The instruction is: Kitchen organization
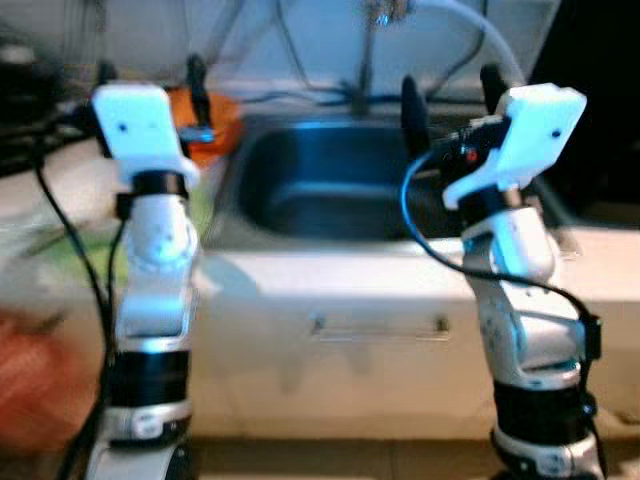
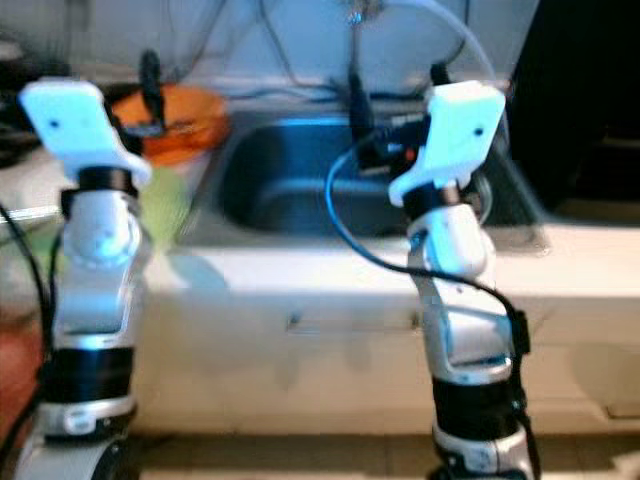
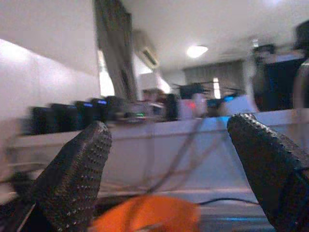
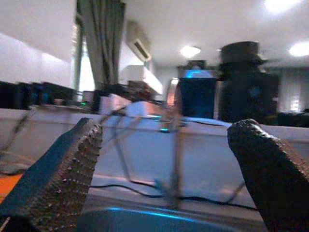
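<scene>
Well, blurred sink (image 1: 320, 190) (no legible writing).

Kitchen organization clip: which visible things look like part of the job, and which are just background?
Likely job: sink; orange bowl beside it; left gripper above the bowl, open; right gripper over the sink, open.

Background: faucet; cables along the wall; drawer handle.

right claw (image 4: 164, 169) fingers spread | faucet (image 4: 175, 145) between | sink (image 4: 145, 220) below
</scene>
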Tool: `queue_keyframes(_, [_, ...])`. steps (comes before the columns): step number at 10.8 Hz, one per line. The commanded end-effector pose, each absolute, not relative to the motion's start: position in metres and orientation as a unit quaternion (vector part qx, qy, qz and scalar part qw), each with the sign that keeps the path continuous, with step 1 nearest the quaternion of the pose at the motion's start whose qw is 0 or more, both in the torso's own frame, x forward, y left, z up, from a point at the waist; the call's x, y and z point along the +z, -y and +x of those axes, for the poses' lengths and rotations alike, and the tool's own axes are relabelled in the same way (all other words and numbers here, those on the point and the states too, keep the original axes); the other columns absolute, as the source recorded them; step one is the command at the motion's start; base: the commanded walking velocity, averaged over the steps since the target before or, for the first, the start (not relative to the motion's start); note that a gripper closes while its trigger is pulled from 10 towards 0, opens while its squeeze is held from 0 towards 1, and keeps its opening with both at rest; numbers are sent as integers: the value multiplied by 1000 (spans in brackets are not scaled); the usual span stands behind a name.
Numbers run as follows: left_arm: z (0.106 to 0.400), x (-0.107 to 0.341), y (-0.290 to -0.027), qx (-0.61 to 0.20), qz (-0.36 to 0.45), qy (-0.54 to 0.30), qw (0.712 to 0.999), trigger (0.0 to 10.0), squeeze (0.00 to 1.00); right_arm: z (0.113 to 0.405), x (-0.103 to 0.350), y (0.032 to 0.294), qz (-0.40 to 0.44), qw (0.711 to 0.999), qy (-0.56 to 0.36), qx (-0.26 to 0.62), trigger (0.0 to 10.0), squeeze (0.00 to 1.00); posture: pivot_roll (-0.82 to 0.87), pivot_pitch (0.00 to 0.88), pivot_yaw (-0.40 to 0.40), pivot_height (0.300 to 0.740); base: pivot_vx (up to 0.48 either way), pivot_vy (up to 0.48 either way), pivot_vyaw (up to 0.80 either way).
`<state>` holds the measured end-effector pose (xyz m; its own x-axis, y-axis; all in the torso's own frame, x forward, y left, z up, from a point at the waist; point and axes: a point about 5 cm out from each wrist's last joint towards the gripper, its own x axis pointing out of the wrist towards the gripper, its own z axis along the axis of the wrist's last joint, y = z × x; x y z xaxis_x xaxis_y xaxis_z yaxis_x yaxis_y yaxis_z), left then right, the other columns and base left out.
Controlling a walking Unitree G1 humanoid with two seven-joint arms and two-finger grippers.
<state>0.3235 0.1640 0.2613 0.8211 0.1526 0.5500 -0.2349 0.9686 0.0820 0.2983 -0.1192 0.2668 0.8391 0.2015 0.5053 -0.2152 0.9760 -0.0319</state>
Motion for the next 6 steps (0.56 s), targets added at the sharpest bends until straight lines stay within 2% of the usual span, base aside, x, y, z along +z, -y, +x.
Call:
queue_keyframes(1, [324,264,-158,95,68,284,952,10000,0,298,266,129,10,962,257,96,10000,0,2,0,6,740,401,266,0])
queue_keyframes(3, [324,261,-159,93,64,275,955,10000,0,297,263,129,10,963,252,96,10000,0,5,2,7,740,345,266,0])
queue_keyframes(6, [324,259,-156,91,73,273,955,10000,0,296,259,129,11,965,244,95,10000,0,5,10,10,740,0,0,0])
